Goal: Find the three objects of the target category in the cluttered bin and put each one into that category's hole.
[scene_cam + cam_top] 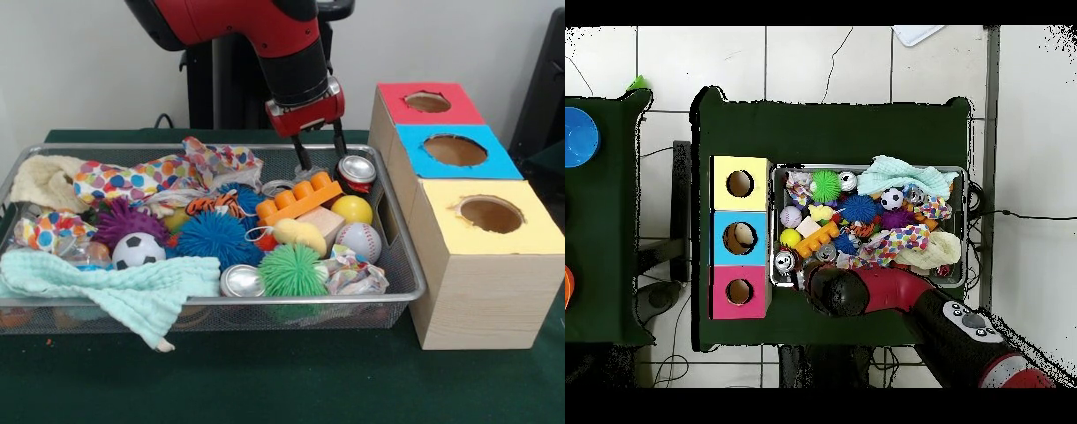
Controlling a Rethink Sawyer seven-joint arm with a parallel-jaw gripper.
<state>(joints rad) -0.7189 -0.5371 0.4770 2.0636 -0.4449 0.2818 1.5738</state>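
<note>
The mint green cloth (132,287) is hanging over the near rim of the wire bin (402,265), closest to the camera, with one corner drooping down the front. Just right of it a silver can (241,281) is standing on end next to a green spiky ball (292,269) and some crumpled wrapper stuff.

Further back, the gripper (320,157) is hanging over the far right corner of the bin with its two dark fingers spread apart, not pinching anything. The red soda can (357,170) is standing just to the right of the fingers, close but I can't tell if it's touching. The orange toy brick (298,200) is lying just in front of the fingers and a bit below them.

A yellow ball (351,209) and a baseball (359,240) are sitting near the right wall. A blue spiky ball (214,238), a purple one (128,221) and a little soccer ball (138,252) are filling the middle.

The wooden box (481,291) is sitting right of the bin, with red (427,102), blue (455,149) and yellow (491,214) holes going far to near.
</note>
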